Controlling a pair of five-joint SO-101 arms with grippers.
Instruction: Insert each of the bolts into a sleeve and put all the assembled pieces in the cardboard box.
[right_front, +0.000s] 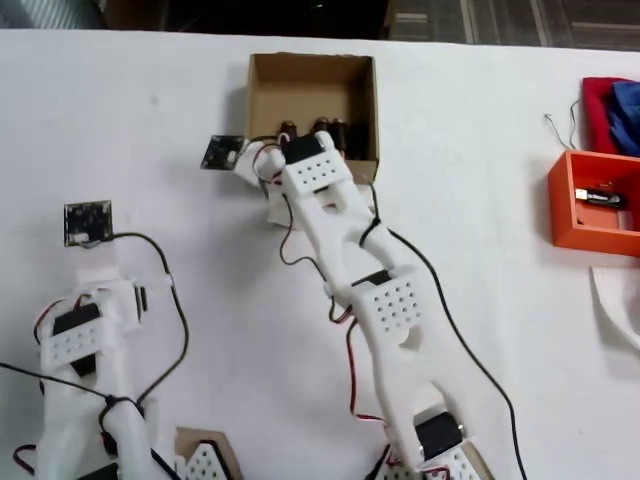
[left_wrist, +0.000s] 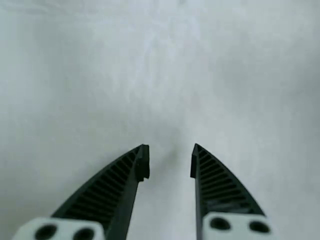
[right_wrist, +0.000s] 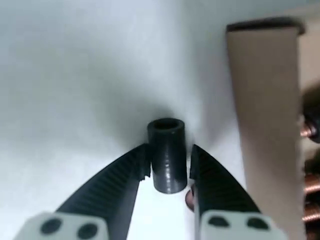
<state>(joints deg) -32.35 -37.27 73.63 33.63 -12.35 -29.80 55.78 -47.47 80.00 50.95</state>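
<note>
Sleeve (right_wrist: 167, 145) sits pinched between my right gripper's (right_wrist: 169, 162) fingers, just outside the cardboard box (right_wrist: 265, 100), at its 7 o'clock corner. My left gripper (left_wrist: 168, 162) is slightly open and empty, at the table's (right_front: 480, 230) 8 o'clock.

On the white surface (right_front: 480, 90), the open brown cardboard box (right_front: 312, 68) sits at the far middle. Inside it, copper bolts in dark sleeves (right_front: 322, 128) lie along the near wall. Outside the box, by its near left corner, a black cylindrical sleeve (right_wrist: 167, 155) is just beside the wall, at the tip of the white right arm (right_front: 385, 300). The white left arm (right_front: 85, 340) stands well to the left, its left gripper (left_wrist: 169, 162) over bare surface with fingers (left_wrist: 125, 185) apart. At the far right sits an orange plastic tray (right_front: 570, 225) holding a small black stick-shaped object (right_front: 600, 197). Behind the tray lies a red and blue cloth bundle (right_front: 610, 110).
</note>
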